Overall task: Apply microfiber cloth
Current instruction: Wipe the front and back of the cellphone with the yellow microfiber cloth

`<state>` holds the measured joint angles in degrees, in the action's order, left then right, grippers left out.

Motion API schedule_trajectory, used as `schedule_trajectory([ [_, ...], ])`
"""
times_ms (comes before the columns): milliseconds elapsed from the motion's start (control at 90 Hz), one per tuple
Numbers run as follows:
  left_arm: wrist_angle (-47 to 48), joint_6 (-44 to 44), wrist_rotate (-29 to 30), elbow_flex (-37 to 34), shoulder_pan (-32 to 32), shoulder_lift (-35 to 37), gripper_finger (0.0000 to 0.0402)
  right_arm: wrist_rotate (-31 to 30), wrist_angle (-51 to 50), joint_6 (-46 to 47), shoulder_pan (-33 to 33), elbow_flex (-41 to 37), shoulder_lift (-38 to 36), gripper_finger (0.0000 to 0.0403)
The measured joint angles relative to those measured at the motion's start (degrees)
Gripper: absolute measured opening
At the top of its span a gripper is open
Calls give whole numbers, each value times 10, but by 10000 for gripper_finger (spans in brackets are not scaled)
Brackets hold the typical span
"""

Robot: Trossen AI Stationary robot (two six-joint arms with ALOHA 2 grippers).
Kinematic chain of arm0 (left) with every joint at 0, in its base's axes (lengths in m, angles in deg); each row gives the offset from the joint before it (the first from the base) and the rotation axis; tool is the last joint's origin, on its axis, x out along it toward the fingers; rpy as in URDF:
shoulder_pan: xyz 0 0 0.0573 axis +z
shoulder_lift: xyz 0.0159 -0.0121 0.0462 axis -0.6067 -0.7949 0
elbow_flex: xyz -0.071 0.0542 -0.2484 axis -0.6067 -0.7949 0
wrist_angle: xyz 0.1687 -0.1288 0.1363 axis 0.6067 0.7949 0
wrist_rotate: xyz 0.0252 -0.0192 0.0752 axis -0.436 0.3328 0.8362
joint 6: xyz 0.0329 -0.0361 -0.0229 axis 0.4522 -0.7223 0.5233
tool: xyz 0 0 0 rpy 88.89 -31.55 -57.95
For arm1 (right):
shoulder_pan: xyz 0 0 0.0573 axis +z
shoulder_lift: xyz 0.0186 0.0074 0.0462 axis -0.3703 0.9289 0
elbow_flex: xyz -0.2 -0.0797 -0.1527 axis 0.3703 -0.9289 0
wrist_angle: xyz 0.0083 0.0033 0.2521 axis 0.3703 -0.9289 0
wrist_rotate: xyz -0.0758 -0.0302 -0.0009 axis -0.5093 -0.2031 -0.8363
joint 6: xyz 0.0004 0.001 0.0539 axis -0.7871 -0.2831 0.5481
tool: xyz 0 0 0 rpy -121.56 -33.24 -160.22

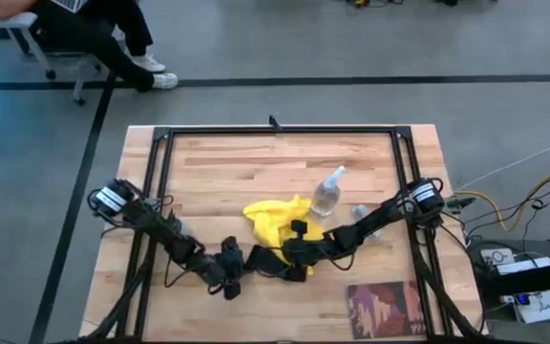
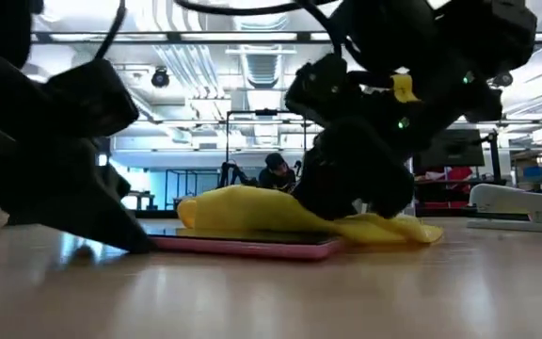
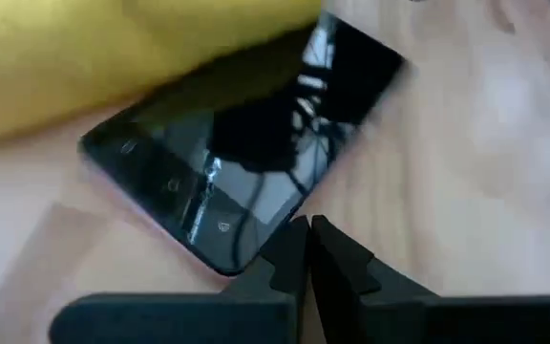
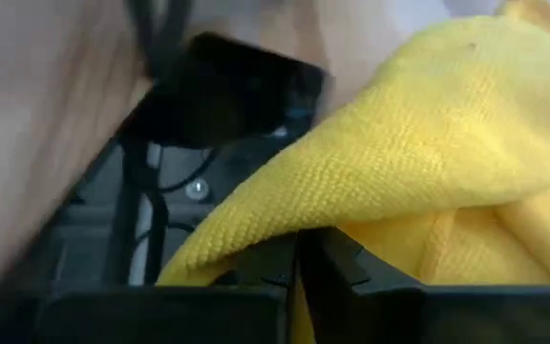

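Note:
The yellow microfiber cloth [image 1: 273,222] lies bunched mid-table, one part draped over a black phone [image 3: 246,162] in a pinkish case [image 2: 243,247] that lies flat on the wood. My right gripper [image 4: 299,256] is shut on the cloth, over the phone. My left gripper [image 3: 308,241] is shut with its tips at the phone's uncovered end, left of the cloth [image 3: 113,48]. In the low view the cloth [image 2: 252,209] humps over the phone under my right gripper [image 2: 356,184]. My left gripper's shut fingertips [image 3: 289,250] meet the phone's edge near a corner [image 3: 256,256], coming in low from the table's left; the phone stays flat on the table. My right gripper pinches a folded edge of the cloth [image 4: 256,239] between its two fingers, slanting down from the right. The cloth lies slack over the phone's far part.
A clear spray bottle [image 1: 327,194] lies just beyond the cloth, with a small grey object [image 1: 361,212] beside it. A dark red book [image 1: 385,311] sits at the near right. A person sits past the table's far left corner [image 1: 84,33].

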<state>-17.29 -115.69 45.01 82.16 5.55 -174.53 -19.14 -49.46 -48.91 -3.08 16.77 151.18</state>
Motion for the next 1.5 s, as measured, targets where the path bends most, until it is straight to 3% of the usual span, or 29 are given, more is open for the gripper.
schedule_trajectory([
  [111, 1, 24, 2, -1, 15, 1, 0, 1, 3, -12, 1, 27, 15, 0],
  [200, 2, 39, 55, -1, 32, 1, 0, 24, 9, -21, 3, 51, 34, 0],
  [300, 5, 50, 78, -1, 42, 1, 0, 44, 9, -32, 2, 81, 54, 0],
  [489, 12, 77, 48, -2, 62, 8, 0, 48, 4, -36, -2, 121, 84, 0],
  [656, 64, 75, 12, -3, 59, 43, 0, -23, -9, -47, -9, 115, 73, 0],
  [811, 119, 75, -44, -5, 33, 100, 0, -67, -39, -54, -19, 103, 45, 0],
  [956, 121, 65, -50, -5, -2, 133, 0, -69, -40, -50, -23, 80, 18, 0],
  [1267, -43, 95, -32, -3, -12, 56, 0, -15, 51, -17, -29, 58, 48, 0],
  [1500, -54, 95, 3, 3, 28, 17, 0, -3, 61, 10, -30, 58, 59, 0],
])
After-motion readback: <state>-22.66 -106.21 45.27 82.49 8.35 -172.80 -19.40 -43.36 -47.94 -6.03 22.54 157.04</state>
